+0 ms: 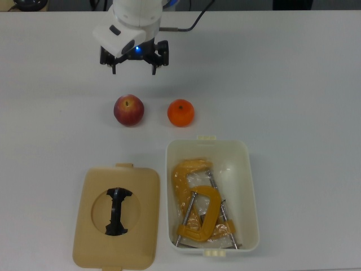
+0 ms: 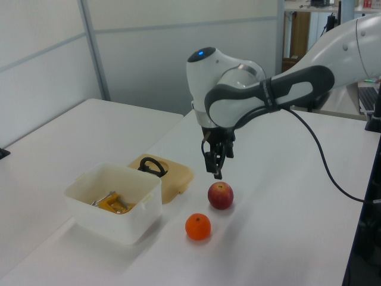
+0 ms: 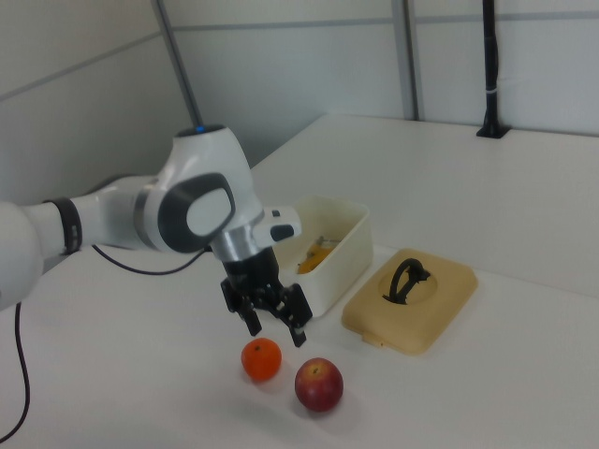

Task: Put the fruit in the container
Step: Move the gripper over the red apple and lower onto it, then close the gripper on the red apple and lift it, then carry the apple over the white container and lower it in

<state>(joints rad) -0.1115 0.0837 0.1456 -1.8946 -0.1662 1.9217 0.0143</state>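
Observation:
A red apple (image 1: 128, 109) and an orange (image 1: 180, 112) lie side by side on the white table, just outside the short end of the white container (image 1: 248, 169). The container holds orange-yellow C-clamps (image 1: 198, 209) in clear plastic. My gripper (image 1: 133, 69) is open and holds nothing. It hangs above the table, a little past the apple at the top view's upper side. In the left view the gripper (image 2: 215, 170) hovers close over the apple (image 2: 220, 195), with the orange (image 2: 197, 227) nearer the camera. In the right view the gripper (image 3: 276, 332) sits just above the orange (image 3: 261, 359) and the apple (image 3: 318, 384).
A flat tan lid (image 1: 117, 217) with a black handle lies beside the container, on the top view's left. The arm's black cable (image 1: 203, 17) trails off over the table's far side.

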